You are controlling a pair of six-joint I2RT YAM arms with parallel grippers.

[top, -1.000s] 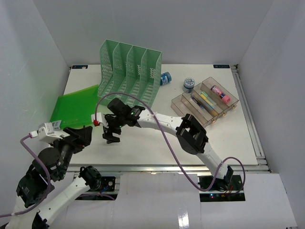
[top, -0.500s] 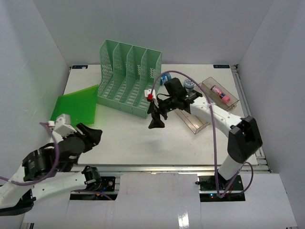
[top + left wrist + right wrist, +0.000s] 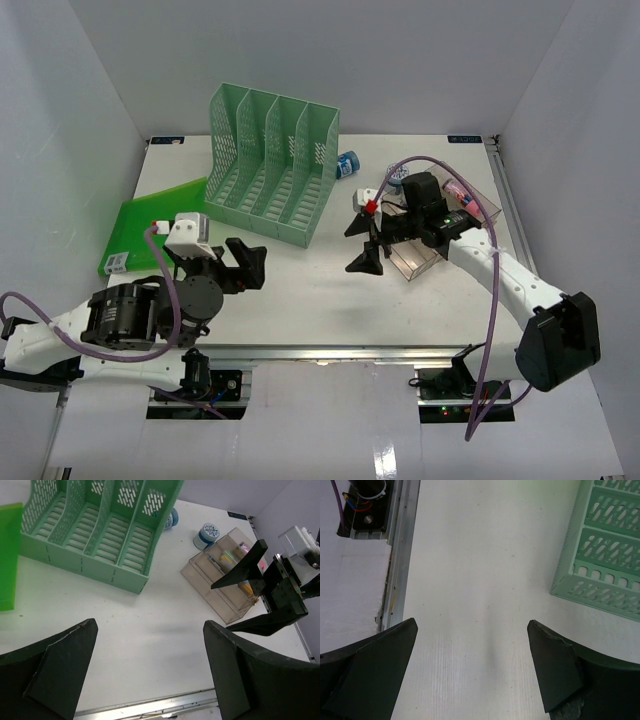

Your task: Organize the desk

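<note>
The desk (image 3: 300, 295) lay flat inside white walls, its long axis running from 9 to 3 o'clock in the overhead view, with the metal rail (image 3: 350, 352) along its 6 o'clock edge nearest the arm bases. On it, a green mesh file rack (image 3: 270, 165) stood toward 11 o'clock, a flat green folder (image 3: 150, 225) lay at 9 o'clock beside the rack, and a clear tiered tray (image 3: 430, 220) sat toward 2 o'clock, with two small blue round containers (image 3: 347, 164) (image 3: 396, 177) between rack and tray at 12 o'clock. The left gripper (image 3: 248, 265) hovered over the desk's 7 o'clock corner, its fingers aimed toward 3 o'clock; its jaws were spread wide and held nothing, and its wrist view showed the rack, folder and tray beyond the two black fingers (image 3: 60, 665). The right gripper (image 3: 358, 245) hung just off the tray's 9 o'clock side, fingers aimed toward 9 o'clock, jaws likewise spread wide and empty, touching neither tray nor rack as far as could be told. In the right wrist view the desk filled the gap between the fingers (image 3: 560, 665), the rail ran down the 9 o'clock side, and a corner of the rack showed at 2 o'clock. The desk lay below both grippers, and the two stood well apart, facing each other across its middle.
</note>
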